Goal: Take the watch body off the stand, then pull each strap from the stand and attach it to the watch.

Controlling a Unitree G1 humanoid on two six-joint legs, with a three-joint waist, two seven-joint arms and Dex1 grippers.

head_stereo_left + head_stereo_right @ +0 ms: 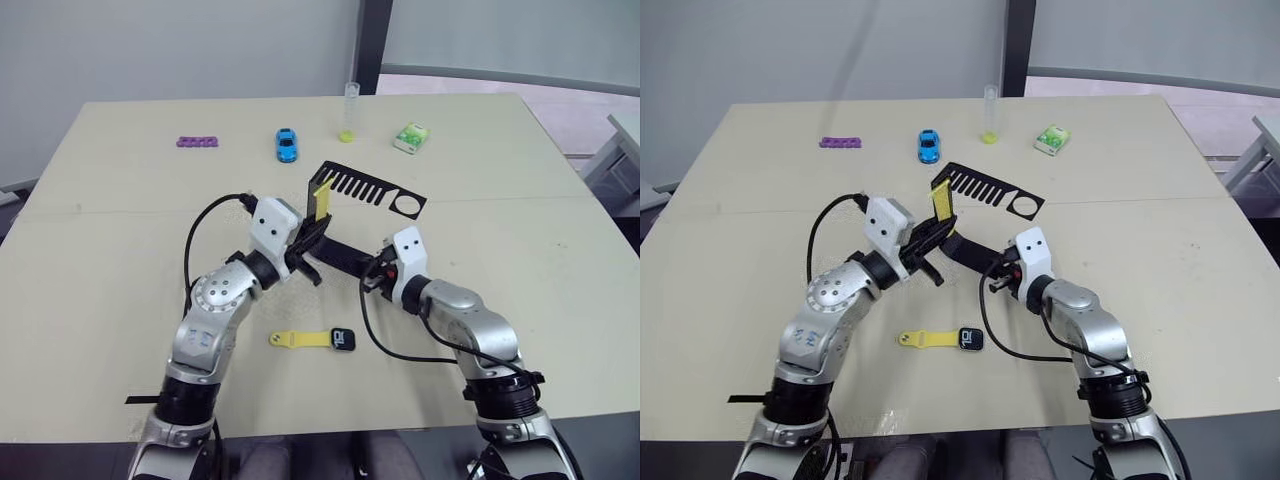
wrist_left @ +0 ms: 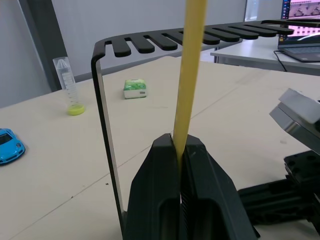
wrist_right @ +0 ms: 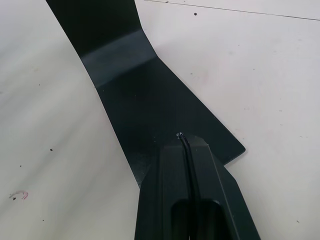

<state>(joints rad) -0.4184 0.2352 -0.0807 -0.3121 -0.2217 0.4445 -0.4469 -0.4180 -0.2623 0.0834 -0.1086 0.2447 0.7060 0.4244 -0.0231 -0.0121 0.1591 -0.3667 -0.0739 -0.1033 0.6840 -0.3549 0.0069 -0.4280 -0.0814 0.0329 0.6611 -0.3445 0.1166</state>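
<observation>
Left eye view: beige table, grey wall behind; left pincer clamps yellow strap.

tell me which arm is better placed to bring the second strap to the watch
Left: its claw is shut on the upright yellow strap. The right claw is pinning the stand's foot.

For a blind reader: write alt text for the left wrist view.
The left gripper is shut on a narrow yellow rubber strap rising beside the black bent-sheet stand with comb-like slots. Behind on the beige table: a clear tube, green-white packet, blue toy car.
</observation>
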